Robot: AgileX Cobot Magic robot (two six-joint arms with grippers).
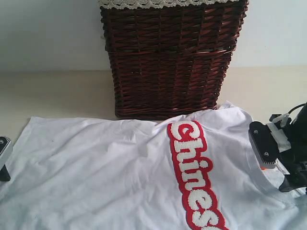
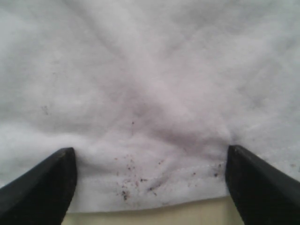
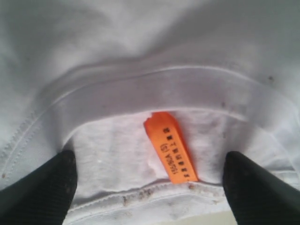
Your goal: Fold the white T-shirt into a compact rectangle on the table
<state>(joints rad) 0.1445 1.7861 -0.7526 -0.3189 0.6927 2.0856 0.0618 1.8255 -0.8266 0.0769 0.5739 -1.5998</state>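
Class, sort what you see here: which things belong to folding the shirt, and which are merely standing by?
Belongs to the job:
white T-shirt, with its orange neck tag
table
left gripper, open
right gripper, open

Merely standing by:
wicker basket, with its lace trim

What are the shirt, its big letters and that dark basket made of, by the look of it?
White T-shirt: probably soft cotton knit, matte, loosely wrinkled. Letters: fuzzy, towel-like pile edged in red. Basket: woven wicker strands, glossy dark brown; natural or plastic is unclear.
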